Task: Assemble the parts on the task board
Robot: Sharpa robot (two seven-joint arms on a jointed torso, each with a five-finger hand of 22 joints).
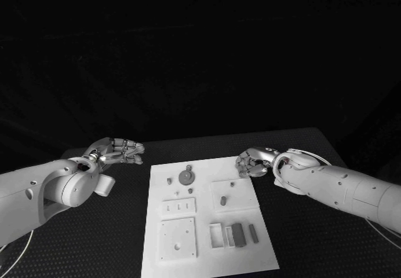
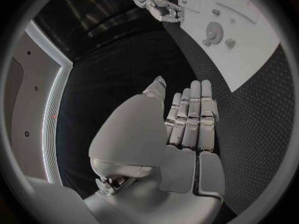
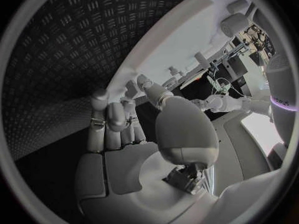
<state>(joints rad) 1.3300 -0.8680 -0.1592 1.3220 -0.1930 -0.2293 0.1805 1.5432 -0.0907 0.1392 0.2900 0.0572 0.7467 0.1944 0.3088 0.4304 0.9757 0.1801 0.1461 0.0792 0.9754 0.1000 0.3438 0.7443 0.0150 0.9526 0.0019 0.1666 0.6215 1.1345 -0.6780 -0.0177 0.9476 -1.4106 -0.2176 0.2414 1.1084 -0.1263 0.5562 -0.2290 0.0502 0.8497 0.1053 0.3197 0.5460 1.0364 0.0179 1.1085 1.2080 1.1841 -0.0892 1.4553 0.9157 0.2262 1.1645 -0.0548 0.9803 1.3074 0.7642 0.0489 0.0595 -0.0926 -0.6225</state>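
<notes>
The white task board [image 1: 242,263] lies in the middle of the black table. On its far half lie a round toothed part [image 1: 186,176] and small pegs [image 1: 223,200]; several bar-shaped parts [image 1: 238,234] sit near its right front. My left hand [image 1: 117,152] hovers over the table left of the board, its fingers [image 2: 190,117] straight and together, holding nothing. My right hand [image 1: 255,162] hangs over the board's far right corner, its fingers [image 3: 115,122] loosely bent with nothing between them. The left wrist view also catches the board [image 2: 249,59] and the right hand [image 2: 163,7].
Square plates with holes [image 1: 178,236] are set into the board's left front. Black textured table [image 1: 109,243] surrounds the board on all sides. From the right wrist, the board's edge [image 3: 181,45] and upright pegs [image 3: 201,58] lie just beyond the fingers.
</notes>
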